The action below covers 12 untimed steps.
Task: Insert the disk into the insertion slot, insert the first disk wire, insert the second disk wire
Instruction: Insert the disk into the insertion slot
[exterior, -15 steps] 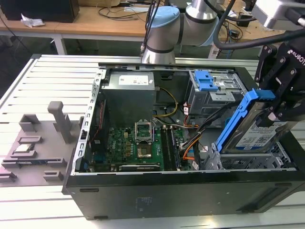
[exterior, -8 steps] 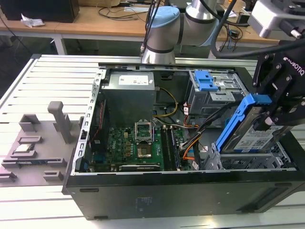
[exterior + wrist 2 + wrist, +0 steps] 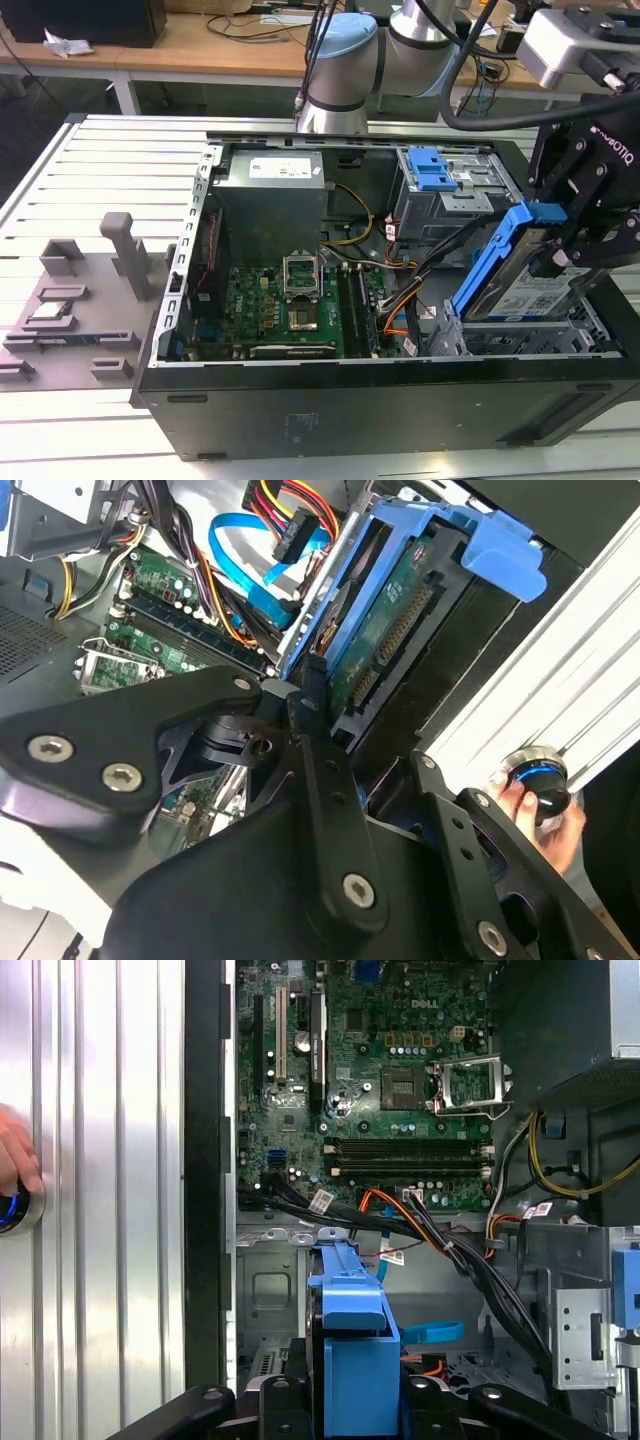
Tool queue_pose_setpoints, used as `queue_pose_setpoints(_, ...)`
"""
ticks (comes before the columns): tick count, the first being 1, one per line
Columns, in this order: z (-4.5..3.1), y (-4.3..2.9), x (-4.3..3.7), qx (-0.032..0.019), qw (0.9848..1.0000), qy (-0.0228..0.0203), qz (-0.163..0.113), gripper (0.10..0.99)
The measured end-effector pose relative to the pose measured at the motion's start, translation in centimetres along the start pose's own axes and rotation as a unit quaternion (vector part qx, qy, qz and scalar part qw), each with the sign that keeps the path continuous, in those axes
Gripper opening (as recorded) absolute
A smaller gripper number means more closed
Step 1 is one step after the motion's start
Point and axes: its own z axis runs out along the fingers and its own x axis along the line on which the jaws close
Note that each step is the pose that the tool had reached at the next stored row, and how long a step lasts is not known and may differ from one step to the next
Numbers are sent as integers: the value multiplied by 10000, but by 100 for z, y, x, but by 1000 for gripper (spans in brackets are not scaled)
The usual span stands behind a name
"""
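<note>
Your disk [image 3: 538, 300] — grey, white-labelled, in its blue frame — hangs steeply tilted, not yet seated, over the slot [image 3: 530, 343], a low perforated grey bay at the exterior view's right.

Bright, even room light, probably from overhead, makes the ribbed metal table [image 3: 110, 170] shine pale in the exterior view and nearly white in the first wrist view. Inside the open computer case [image 3: 350, 420] the light is dimmer, with soft shadows around the green circuit board [image 3: 250, 300].
</note>
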Motion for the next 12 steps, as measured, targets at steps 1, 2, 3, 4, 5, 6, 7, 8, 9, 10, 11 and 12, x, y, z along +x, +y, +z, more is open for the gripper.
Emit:
queue_pose_setpoints(1, 1, 0, 0, 0, 10000, -1, 0, 361)
queue_pose_setpoints(2, 1, 0, 0, 1, 10000, -1, 0, 361)
queue_pose_setpoints(3, 0, 0, 0, 0, 10000, 0, 0, 373)
queue_pose_setpoints(4, 0, 0, 0, 0, 10000, 0, 0, 373)
queue_pose_setpoints(5, 1, 0, 0, 0, 10000, -1, 0, 435)
queue_pose_setpoints(6, 1, 0, 0, 0, 10000, -1, 0, 435)
queue_pose_setpoints(7, 1, 0, 0, 0, 10000, -1, 0, 435)
queue_pose_setpoints(8, 1, 0, 0, 0, 10000, -1, 0, 435)
queue_pose_setpoints(9, 1, 0, 0, 0, 10000, 0, 0, 435)
queue_pose_setpoints(10, 1, 0, 0, 0, 10000, -1, 0, 435)
queue_pose_setpoints(11, 1, 0, 0, 0, 10000, -1, 0, 420)
queue_pose_setpoints(12, 1, 0, 0, 0, 10000, 0, 0, 353)
